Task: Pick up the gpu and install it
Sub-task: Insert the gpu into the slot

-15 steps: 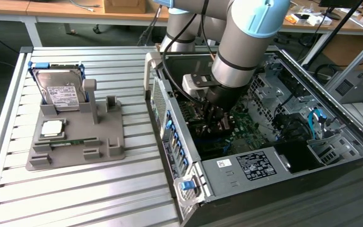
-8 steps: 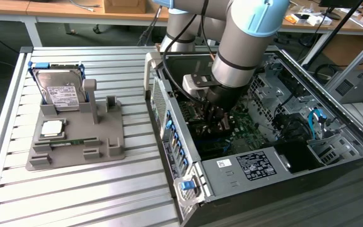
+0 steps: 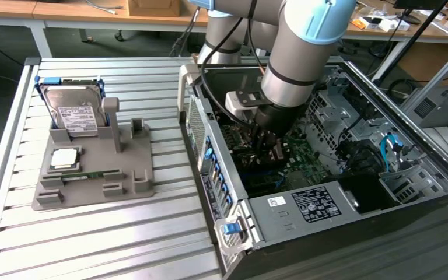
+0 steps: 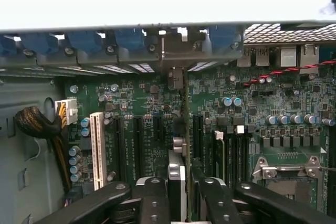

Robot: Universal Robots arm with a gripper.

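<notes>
Pinching the gpu (image 4: 186, 129) edge-on, the jaws of the gripper (image 4: 185, 195) are seen closed on it inside the open computer case (image 3: 232, 233). The card is held upright over the motherboard (image 4: 142, 103) slots. A silver hard drive (image 3: 74, 114) is kept on the grey holder (image 3: 130, 169) on the counter (image 3: 91, 245).

Silver slatted aluminium table (image 3: 91, 233) carries a grey plastic parts holder tray (image 3: 91, 175) toward the exterior view's left and an open black desktop computer case (image 3: 325, 175) lying on its side just beside it, toward the right.
</notes>
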